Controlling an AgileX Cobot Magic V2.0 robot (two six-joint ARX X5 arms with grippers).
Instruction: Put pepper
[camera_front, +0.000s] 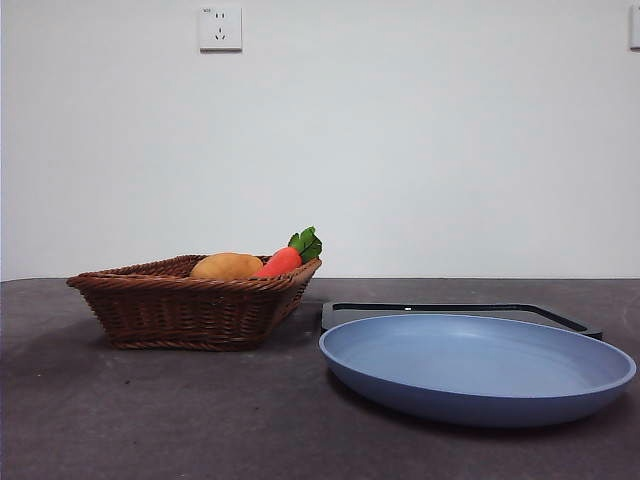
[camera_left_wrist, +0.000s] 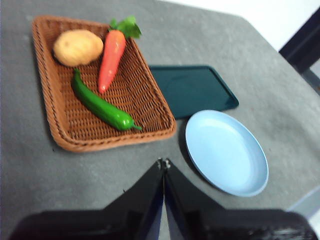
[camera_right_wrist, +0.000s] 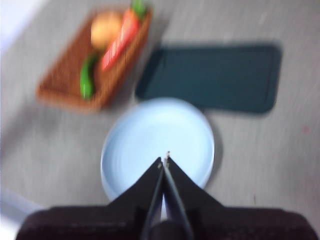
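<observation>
1. We see the pepper (camera_left_wrist: 101, 106) lying flat on the floor of the wicker basket (camera_left_wrist: 60, 131), its pointed tip near the potato (camera_left_wrist: 78, 47) and its stem end toward the basket's rim nearest the plate

2. We find the carrot (camera_left_wrist: 110, 58) just beside the pepper, its leaves at the basket's far edge; the potato sits next to the carrot in a corner of the basket

3. From the front view we cannot see the pepper, since the basket (camera_front: 190, 310) wall hides it; only the potato (camera_front: 226, 266) and the carrot (camera_front: 284, 259) rise above the rim

4. We see a blue plate (camera_left_wrist: 226, 151) on the grey table (camera_left_wrist: 30, 170) beside the basket, and a dark tray (camera_left_wrist: 192, 90) behind the plate

5. Our left gripper (camera_left_wrist: 164, 163) hangs above the table near the basket's rim, its jaws pressed together with nothing between them

6. Our right gripper (camera_right_wrist: 165, 161) hangs over the blue plate (camera_right_wrist: 155, 135), its jaws likewise closed tip to tip and holding nothing; this view is blurred, yet the pepper (camera_right_wrist: 88, 77) shows as a green streak in the basket (camera_right_wrist: 62, 82)
</observation>
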